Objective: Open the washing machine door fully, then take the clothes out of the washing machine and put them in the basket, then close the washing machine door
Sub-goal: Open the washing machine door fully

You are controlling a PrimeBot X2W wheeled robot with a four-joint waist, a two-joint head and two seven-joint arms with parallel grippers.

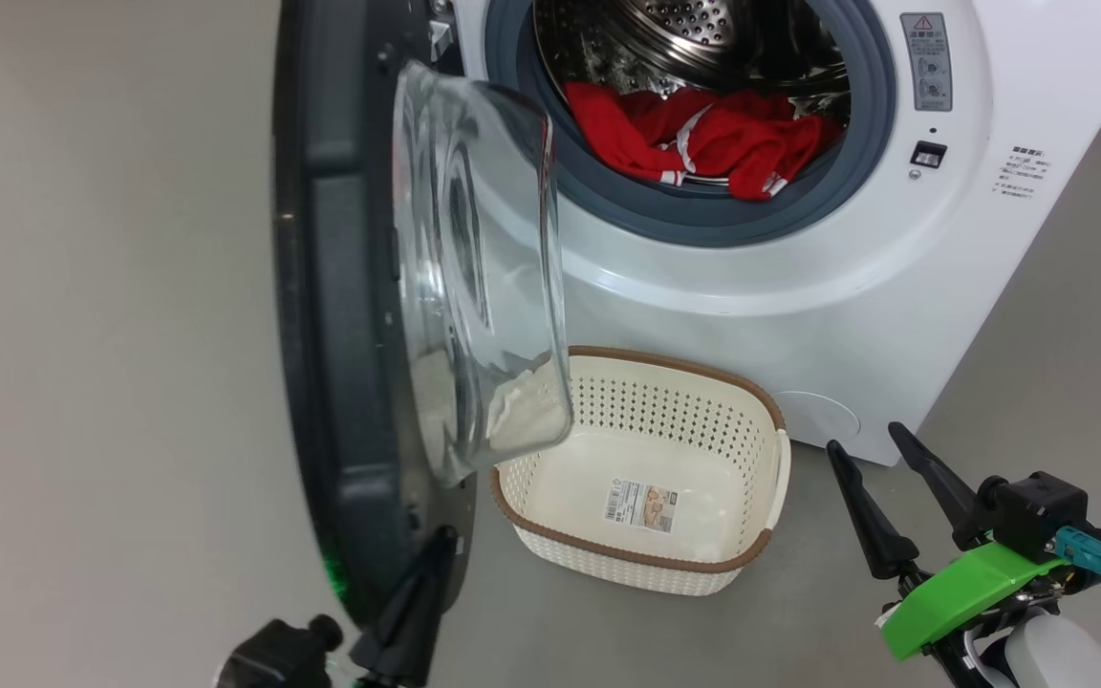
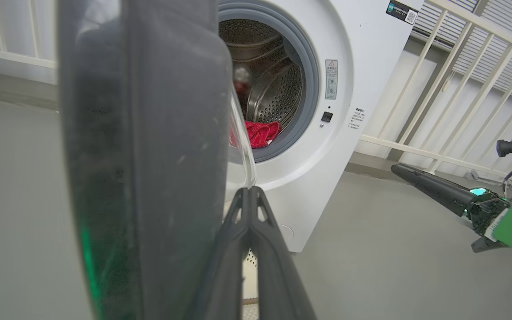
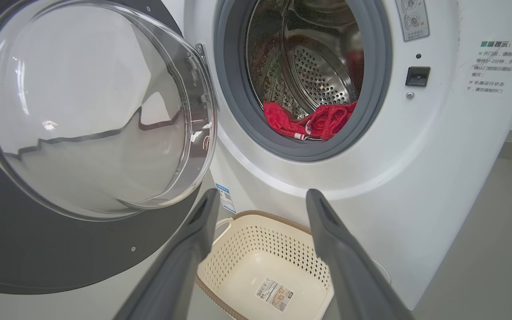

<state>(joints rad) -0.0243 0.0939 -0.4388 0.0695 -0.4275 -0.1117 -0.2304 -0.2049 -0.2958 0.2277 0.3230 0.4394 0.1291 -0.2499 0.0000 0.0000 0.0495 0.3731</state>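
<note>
We see the door (image 1: 340,315) standing open, edge-on to the head camera, with its glass bowl hanging over the left end of the basket (image 1: 646,478). The left gripper (image 1: 442,545), fingers pressed together and holding nothing, sits at the door's lower rim. We judge that tip could slip off the glossy edge and let the door drift back. If the door is left this far in, a garment could catch on the glass or drop beside the basket. The clothes (image 1: 703,139) lie low in the drum of the washing machine (image 1: 799,306), and a trailing sleeve might snag on the grey ring. The right gripper (image 1: 864,438) waits well above the floor, fingers spread wide and empty. A warning sticker (image 1: 926,62) bears a red triangle. A green heading (image 3: 496,44) reads 温馨提示, and the lines beneath are too small for us. The basket's barcode label (image 1: 641,505) is also unreadable.
</note>
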